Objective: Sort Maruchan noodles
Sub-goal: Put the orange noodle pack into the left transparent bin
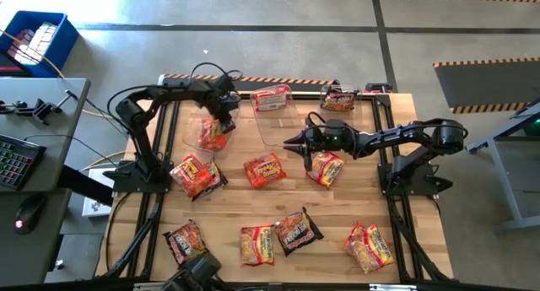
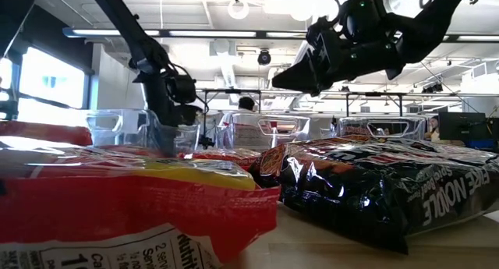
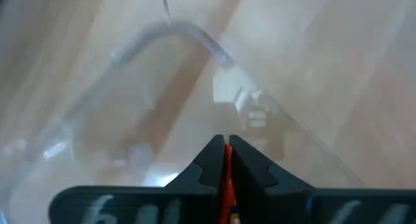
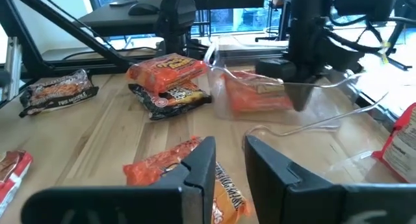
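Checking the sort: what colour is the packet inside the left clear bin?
Orange-red packet in the left clear bin, clearest in the high view.

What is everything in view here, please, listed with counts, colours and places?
Orange noodle packets: six, orange-red; one in the left bin, five on the table.
Dark noodle packets: four, black-red; one in the far-right bin, three on the table.
Red-and-white noodle packet: one; far middle bin.
Clear bins: three, transparent; table's far half.
Table: one, light wood.
Blue crate: one; floor, far left.
Left gripper: shut on the binned orange packet.
Right gripper: open, over an orange packet.
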